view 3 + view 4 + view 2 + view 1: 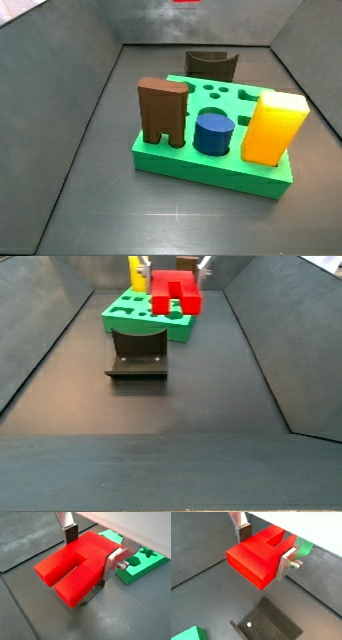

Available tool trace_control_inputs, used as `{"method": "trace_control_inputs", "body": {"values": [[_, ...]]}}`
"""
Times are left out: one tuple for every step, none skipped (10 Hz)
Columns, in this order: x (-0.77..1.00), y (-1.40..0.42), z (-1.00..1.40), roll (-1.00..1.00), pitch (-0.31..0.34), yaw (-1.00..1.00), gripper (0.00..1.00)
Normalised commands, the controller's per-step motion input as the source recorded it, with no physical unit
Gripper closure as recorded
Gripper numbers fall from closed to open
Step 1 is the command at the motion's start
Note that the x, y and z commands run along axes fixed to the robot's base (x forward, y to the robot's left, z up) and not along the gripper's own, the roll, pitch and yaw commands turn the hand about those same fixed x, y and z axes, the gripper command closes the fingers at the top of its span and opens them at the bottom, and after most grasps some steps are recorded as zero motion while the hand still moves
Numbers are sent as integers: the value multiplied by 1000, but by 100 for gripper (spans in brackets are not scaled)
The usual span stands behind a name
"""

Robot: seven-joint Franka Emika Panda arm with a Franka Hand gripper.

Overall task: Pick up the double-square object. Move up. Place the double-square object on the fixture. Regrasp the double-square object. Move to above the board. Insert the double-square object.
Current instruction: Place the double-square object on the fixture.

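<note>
The double-square object (254,559), a bright red stepped block with a slot in one end, hangs in the air with my gripper (264,549) shut on it. Both wrist views show a silver finger pressed flat on each side of the block (67,567). In a side view the block (175,293) floats in front of the green board (130,318), its lower end well above the board's top. The fixture (138,356), dark with a concave notch, stands on the floor in front of the board. Below the block lies its base plate (271,624). Only a red sliver (187,2) shows in a side view.
On the board (201,160) stand a brown forked block (162,110), a blue cylinder (213,133) and a yellow block (274,125). The fixture (210,63) sits behind the board there. Dark sloping walls close in the floor on both sides.
</note>
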Motion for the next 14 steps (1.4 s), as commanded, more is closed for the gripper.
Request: {"method": "trace_control_inputs", "body": {"values": [[1000, -798, -93, -1000, 38, -33, 100], [940, -722, -89, -1000, 34, -12, 100], [830, -413, -56, -1000, 43, -14, 100], [731, -212, -27, -1000, 58, -21, 100], [637, -118, -14, -1000, 75, -28, 100], [524, -44, -18, -1000, 87, -38, 100], [435, -7, -13, -1000, 99, -48, 100], [314, 19, -8, -1000, 114, -65, 100], [256, 27, -10, -1000, 121, -75, 100], [140, 37, -10, -1000, 138, -102, 100], [69, 42, -9, -853, 120, -111, 100], [52, 38, -3, -674, 82, -117, 100], [57, 37, -13, -488, 60, -119, 100], [67, 29, -6, -280, 51, -110, 100]]}}
